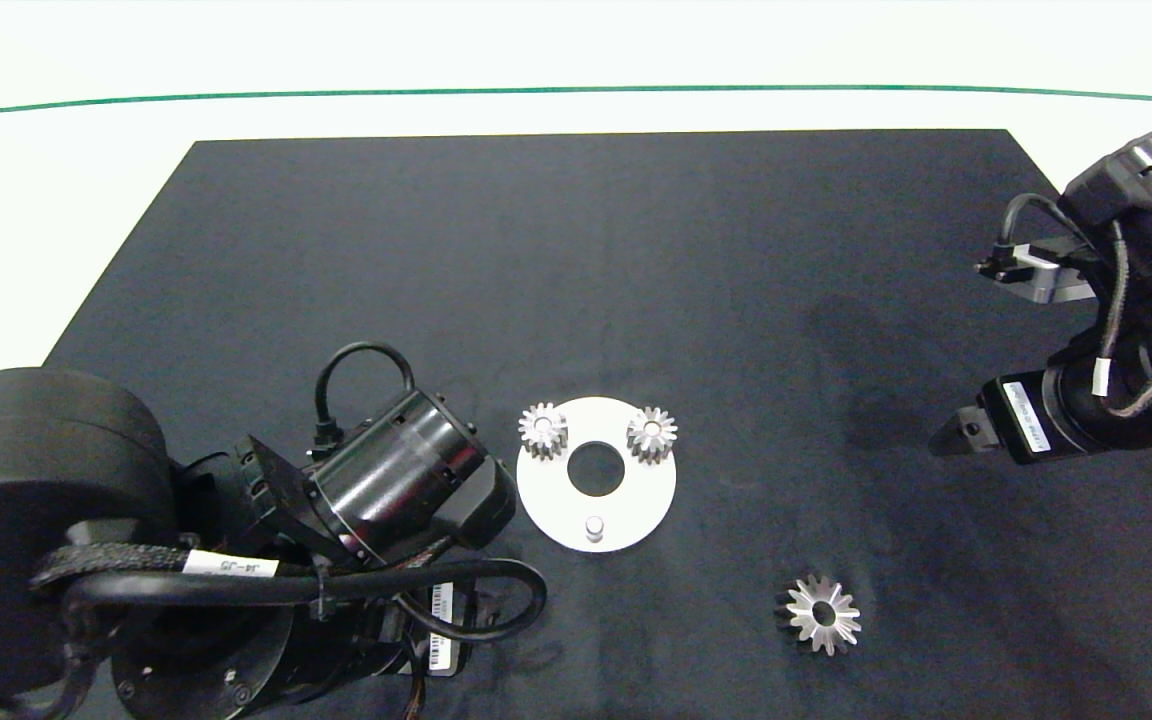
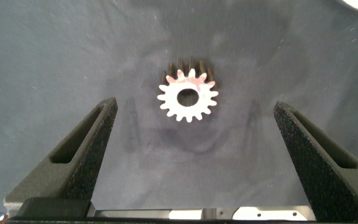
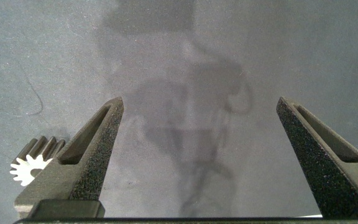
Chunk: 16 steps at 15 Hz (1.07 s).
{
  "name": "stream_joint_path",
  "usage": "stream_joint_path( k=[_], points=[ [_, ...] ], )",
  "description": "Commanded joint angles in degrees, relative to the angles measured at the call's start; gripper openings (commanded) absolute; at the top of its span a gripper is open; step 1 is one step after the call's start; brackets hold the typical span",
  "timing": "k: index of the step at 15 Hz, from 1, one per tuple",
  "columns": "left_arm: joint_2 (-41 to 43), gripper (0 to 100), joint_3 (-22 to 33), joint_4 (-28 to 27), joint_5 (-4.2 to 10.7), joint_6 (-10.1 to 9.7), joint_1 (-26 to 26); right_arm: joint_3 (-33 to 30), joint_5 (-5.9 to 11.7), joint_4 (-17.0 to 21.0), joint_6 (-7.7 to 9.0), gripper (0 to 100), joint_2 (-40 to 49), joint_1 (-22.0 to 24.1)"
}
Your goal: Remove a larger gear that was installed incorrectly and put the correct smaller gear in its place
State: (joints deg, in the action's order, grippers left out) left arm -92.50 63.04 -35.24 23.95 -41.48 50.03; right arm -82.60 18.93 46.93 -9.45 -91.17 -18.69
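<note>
Left gripper (image 2: pixel 194 155) hangs low over the black cloth-covered tabletop (image 1: pixel 636 250), fingers spread wide, nothing held; a small silver short-toothed spur gear (image 2: pixel 188 95) lies flat on the cloth between and just ahead of its fingertips, untouched. The left arm hides this gear from overhead. Beside that arm lies a flat white round plate (image 1: pixel 636 510) with a central hole; two more small gears (image 1: pixel 543 429) sit on its far part, and a bare short peg (image 1: pixel 594 527) stands near its front edge. The larger star-like silver gear (image 1: pixel 820 613) lies on the cloth, clear of the plate. Right gripper (image 3: pixel 197 162) sits released and empty, off to the right side, well apart from the plate.
</note>
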Motion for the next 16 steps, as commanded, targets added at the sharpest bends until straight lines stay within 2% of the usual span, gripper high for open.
stream_joint_path(
  k=[1, 7, 10, 12, 16],
  points=[
    [-1.72, 100, -0.64, 1.05, 0.13, -0.26, -0.90, 0.16, 0.14, 0.26, -0.04, 100, -0.14, -0.12],
    [-1.80, 100, -2.13, 1.93, 0.13, 0.00, -1.78, 0.60, 0.23, 0.18, 0.04, 100, -0.06, -0.21],
    [-1.72, 99, -4.77, 5.18, 0.13, 0.00, -1.60, 0.87, 0.32, 0.09, 0.13, 100, 0.21, -0.21],
    [-1.63, 95, -5.91, 7.03, 0.04, 0.00, -1.43, 0.95, 0.32, 0.09, 0.13, 100, 0.03, -0.21],
    [-1.89, 87, -6.26, 7.12, 0.04, -0.09, -1.08, 1.04, 0.32, 0.09, 0.13, 100, -0.14, -0.82]
  ],
)
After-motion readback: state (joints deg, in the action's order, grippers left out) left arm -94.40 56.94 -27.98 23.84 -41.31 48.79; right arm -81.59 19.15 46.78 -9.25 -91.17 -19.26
